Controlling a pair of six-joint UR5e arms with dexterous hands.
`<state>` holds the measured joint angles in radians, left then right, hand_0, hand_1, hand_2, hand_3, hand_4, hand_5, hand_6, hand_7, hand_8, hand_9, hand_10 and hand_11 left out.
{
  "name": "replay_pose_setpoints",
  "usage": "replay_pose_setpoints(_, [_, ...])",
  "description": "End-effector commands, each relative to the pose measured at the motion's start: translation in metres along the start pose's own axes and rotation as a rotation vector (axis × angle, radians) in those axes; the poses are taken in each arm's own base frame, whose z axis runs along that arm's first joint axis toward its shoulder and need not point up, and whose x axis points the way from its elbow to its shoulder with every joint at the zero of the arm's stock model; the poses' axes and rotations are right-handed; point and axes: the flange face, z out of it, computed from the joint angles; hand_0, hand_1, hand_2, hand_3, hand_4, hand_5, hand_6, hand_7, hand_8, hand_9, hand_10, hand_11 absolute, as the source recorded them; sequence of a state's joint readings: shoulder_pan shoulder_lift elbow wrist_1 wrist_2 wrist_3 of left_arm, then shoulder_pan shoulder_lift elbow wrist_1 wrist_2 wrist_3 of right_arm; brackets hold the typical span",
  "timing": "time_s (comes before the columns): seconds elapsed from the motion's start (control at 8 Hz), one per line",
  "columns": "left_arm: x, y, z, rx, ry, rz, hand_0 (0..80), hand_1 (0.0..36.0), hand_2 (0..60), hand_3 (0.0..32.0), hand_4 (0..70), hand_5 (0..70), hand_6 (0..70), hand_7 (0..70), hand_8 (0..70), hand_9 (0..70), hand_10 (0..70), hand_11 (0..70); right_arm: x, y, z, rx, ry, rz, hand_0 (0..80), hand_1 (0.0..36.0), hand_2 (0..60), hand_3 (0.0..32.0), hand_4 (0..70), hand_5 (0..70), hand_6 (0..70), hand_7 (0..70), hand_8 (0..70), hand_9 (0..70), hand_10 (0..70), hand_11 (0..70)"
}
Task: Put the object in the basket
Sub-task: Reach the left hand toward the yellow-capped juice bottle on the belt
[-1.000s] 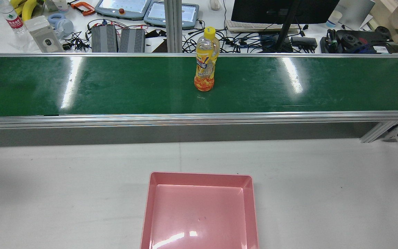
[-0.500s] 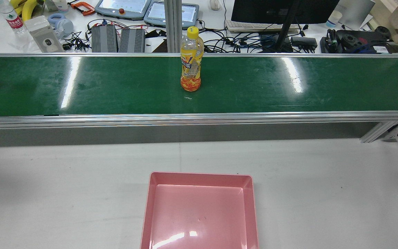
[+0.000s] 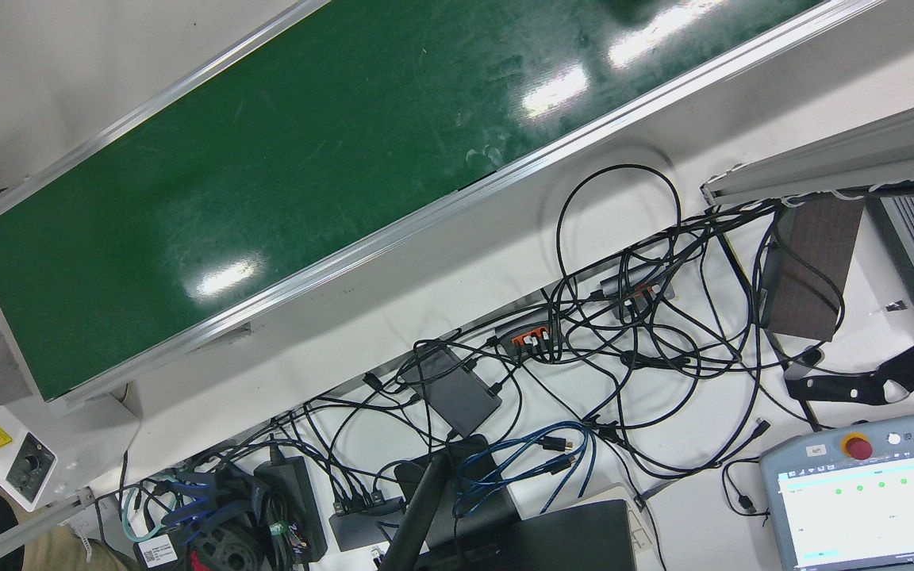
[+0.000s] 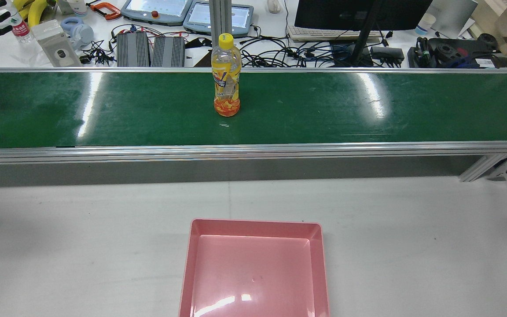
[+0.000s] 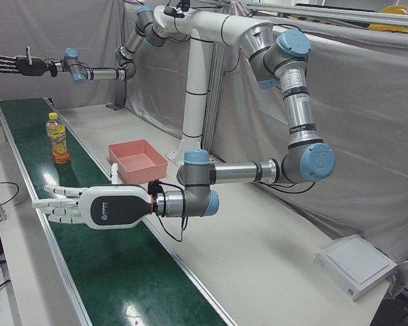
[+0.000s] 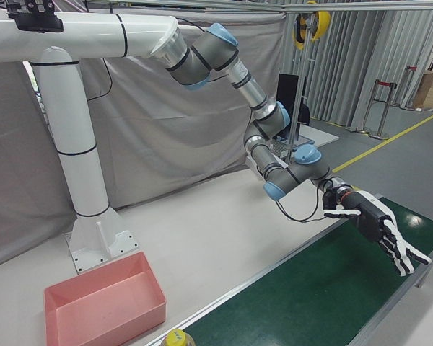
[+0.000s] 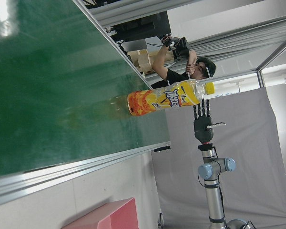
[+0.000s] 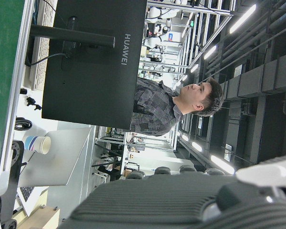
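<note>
Right now your left hand is out over the green belt, on the left side. It is flat, with its fingers spread wide. It holds nothing and touches nothing. In the rear view only its dark fingertips peek in at the far left corner.

Next comes the bottle. It has a yellow cap and orange drink inside. It stands straight up on the belt, near the middle, a bit closer to the far edge. It is well apart from both of your hands.

Your pink basket sits on the white table, on the near side of the belt. The bottle is not in it. The bottle stands beyond the basket and a little to its left.

Last, your right hand is held up over the right end of the belt. Its fingers are spread too, and it grips nothing.
</note>
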<state>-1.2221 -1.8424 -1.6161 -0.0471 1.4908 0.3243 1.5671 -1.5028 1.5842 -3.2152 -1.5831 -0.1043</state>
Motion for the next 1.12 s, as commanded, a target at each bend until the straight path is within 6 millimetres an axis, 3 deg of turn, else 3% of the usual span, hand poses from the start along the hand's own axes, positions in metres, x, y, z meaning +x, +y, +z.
replay_pose_setpoints(0.0, [-0.059,0.059,0.051,-0.078,-0.079,-0.038,49.6,8.3,0.0,0.0,16.8,14.3,0.0,0.0,6.7,11.5,8.9,14.0,0.0,0.0,0.0,0.0,0.001,0.0,0.0,0.0,0.0,0.0,0.0,0.0,0.0,0.0,0.0,0.0,0.0,0.0])
replay_pose_setpoints(0.12, [-0.063,0.064,0.054,-0.078,-0.087,-0.028,49.4,8.0,0.0,0.0,16.2,14.2,0.0,0.0,6.7,11.5,9.0,14.1,0.0,0.0,0.0,0.0,0.001,0.0,0.0,0.0,0.0,0.0,0.0,0.0,0.0,0.0,0.0,0.0,0.0,0.0])
replay_pose_setpoints(0.25, [-0.074,0.084,0.069,-0.093,-0.102,-0.018,49.4,8.2,0.0,0.0,16.6,15.4,0.0,0.0,6.8,11.8,9.0,14.2,0.0,0.0,0.0,0.0,0.001,0.0,0.0,0.0,0.0,0.0,0.0,0.0,0.0,0.0,0.0,0.0,0.0,0.0])
replay_pose_setpoints(0.38, [-0.105,0.106,0.079,-0.107,-0.146,-0.035,49.3,8.0,0.0,0.0,16.3,14.9,0.0,0.0,6.6,11.5,9.4,14.7,0.001,-0.001,0.0,0.001,0.001,0.0,0.0,0.0,0.0,0.0,0.0,0.0,0.0,0.0,0.0,0.0,0.0,0.0])
replay_pose_setpoints(0.62, [-0.113,0.113,0.084,-0.114,-0.156,-0.037,49.3,7.7,0.0,0.0,16.2,15.0,0.0,0.0,6.6,11.4,9.6,15.0,0.0,0.0,0.0,0.0,0.001,0.0,0.0,0.0,0.0,0.0,0.0,0.0,0.0,0.0,0.0,0.0,0.0,0.0])
replay_pose_setpoints(0.88, [-0.114,0.143,0.108,-0.151,-0.149,-0.021,48.5,7.1,0.0,0.0,15.9,14.9,0.0,0.0,6.6,11.5,9.9,15.4,0.001,-0.001,0.0,0.001,0.001,0.0,0.0,0.0,0.0,0.0,0.0,0.0,0.0,0.0,0.0,0.0,0.0,0.0])
replay_pose_setpoints(1.0, [-0.133,0.152,0.107,-0.158,-0.174,-0.032,48.7,7.1,0.0,0.0,16.0,15.3,0.0,0.0,6.3,11.2,9.5,14.8,0.001,-0.001,0.0,0.001,0.001,0.0,0.0,0.0,0.0,0.0,0.0,0.0,0.0,0.0,0.0,0.0,0.0,0.0])
